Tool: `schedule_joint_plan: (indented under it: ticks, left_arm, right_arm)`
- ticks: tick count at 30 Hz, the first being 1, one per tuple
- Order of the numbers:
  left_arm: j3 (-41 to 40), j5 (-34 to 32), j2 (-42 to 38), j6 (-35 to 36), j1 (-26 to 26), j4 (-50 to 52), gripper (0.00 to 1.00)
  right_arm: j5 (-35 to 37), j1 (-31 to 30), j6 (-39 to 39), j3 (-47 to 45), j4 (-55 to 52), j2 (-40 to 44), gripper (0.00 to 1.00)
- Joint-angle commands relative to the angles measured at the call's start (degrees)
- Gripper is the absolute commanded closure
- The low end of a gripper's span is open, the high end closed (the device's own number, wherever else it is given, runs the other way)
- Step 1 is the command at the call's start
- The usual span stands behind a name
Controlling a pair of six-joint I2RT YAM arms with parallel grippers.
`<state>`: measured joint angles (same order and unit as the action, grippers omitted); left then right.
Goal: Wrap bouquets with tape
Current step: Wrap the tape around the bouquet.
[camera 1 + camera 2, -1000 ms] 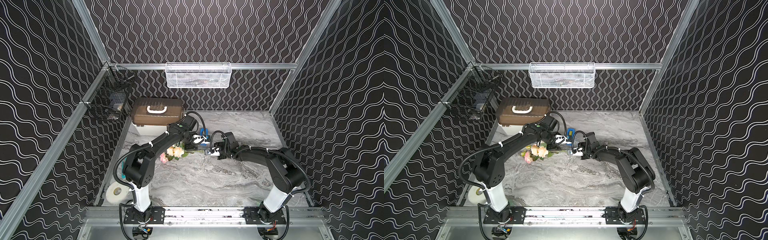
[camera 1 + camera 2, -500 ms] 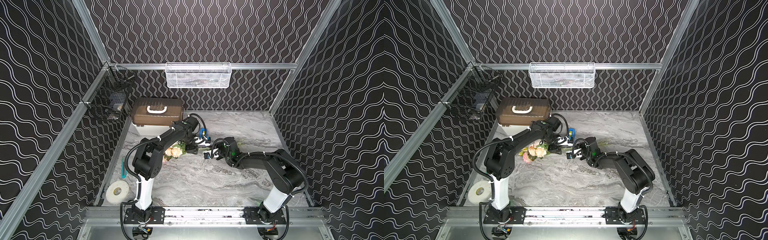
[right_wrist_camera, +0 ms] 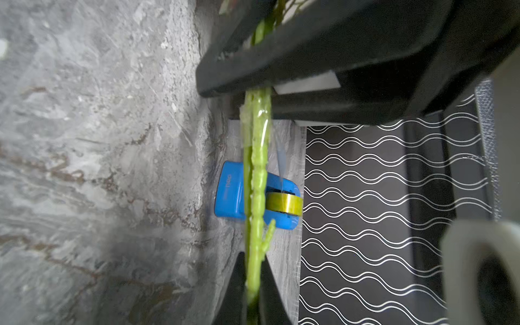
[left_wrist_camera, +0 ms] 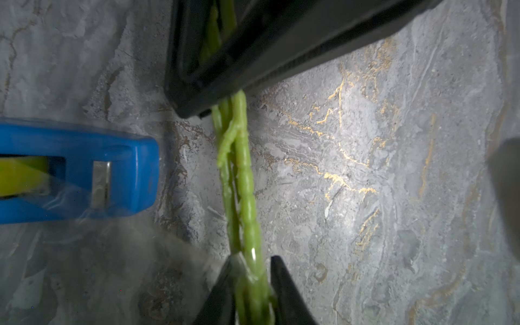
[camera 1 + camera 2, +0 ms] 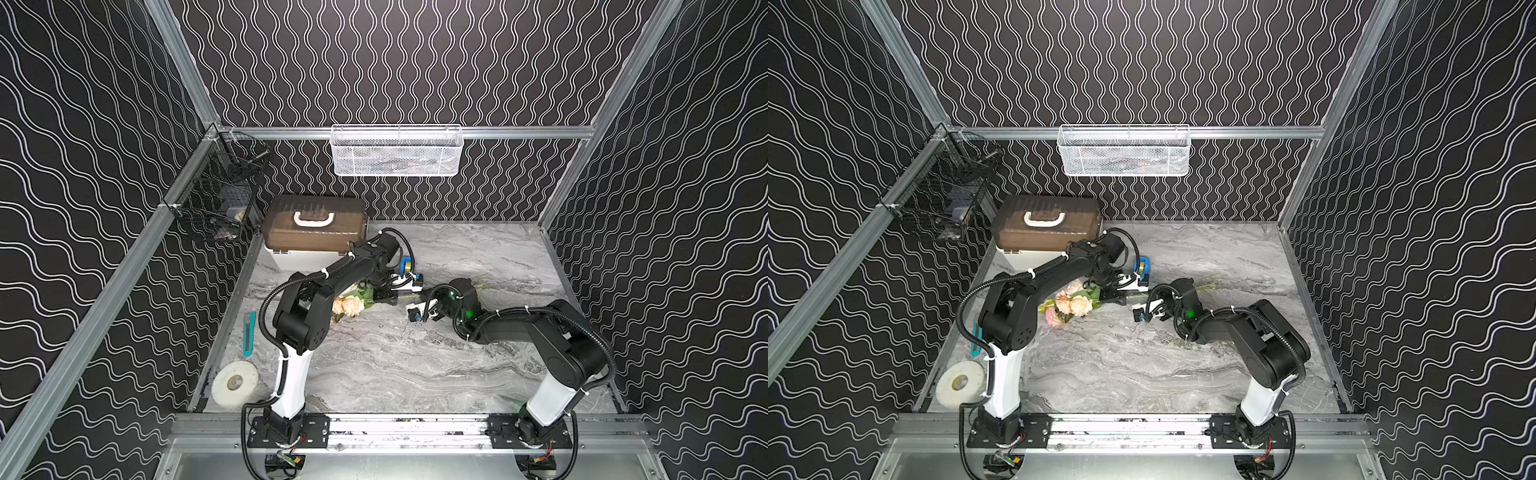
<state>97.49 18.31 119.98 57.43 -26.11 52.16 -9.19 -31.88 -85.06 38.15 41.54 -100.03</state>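
Though the bouquet [image 5: 1073, 305] is stretched between the left gripper [image 4: 251, 270] and right gripper [image 3: 253, 277], both pinching its stems [image 4: 244, 180], tape [image 3: 284, 204] runs from the left grip to the dispenser [image 4: 84, 168] just beside it. Judged risk: any twist drags the light dispenser or peels the film loose.

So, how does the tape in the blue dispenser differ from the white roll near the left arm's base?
The tape is small and yellowish; the white roll is much larger and opaque white. The tape stands on edge inside the dispenser; the white roll lies flat and bare at the corner of the table. The tape sits close to the stems; the white roll lies far from them. Both are round rolls.
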Motion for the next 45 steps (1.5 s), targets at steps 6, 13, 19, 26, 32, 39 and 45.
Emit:
schedule_joint_plan:
  ticks: [6,13,19,26,32,39,45]
  left_arm:
    - [-2.79,0.98,-2.47,0.16,0.09,-4.73,1.00]
    - [-8.93,0.01,-6.87,0.45,0.04,-11.66,1.00]
    - [-14.74,-2.90,-10.23,0.49,-0.52,-18.15,1.00]
    - [-20.32,-7.89,-12.62,1.99,-2.33,-24.26,1.00]
    - [-25.49,-11.54,-14.75,5.94,-4.79,-27.43,1.00]
    - [-25.34,-11.13,-14.48,7.92,-4.93,-23.96,1.00]
    - [-23.78,-9.65,-12.23,9.36,-5.48,-20.51,1.00]
  right_arm:
    - [-3.67,-0.38,3.99,-2.43,6.70,0.42,0.62]
    - [-0.78,-0.42,13.44,-7.34,0.42,10.85,0.14]
    - [4.09,-0.38,29.16,-8.79,-12.93,25.82,0.01]
    - [14.74,1.03,54.23,-7.42,-18.37,38.35,0.01]
    - [18.77,7.20,83.37,9.69,-37.92,32.10,0.01]
    - [0.76,13.76,101.16,30.52,-59.73,10.23,0.08]
    - [-10.65,13.86,112.74,28.60,-50.51,1.83,0.33]
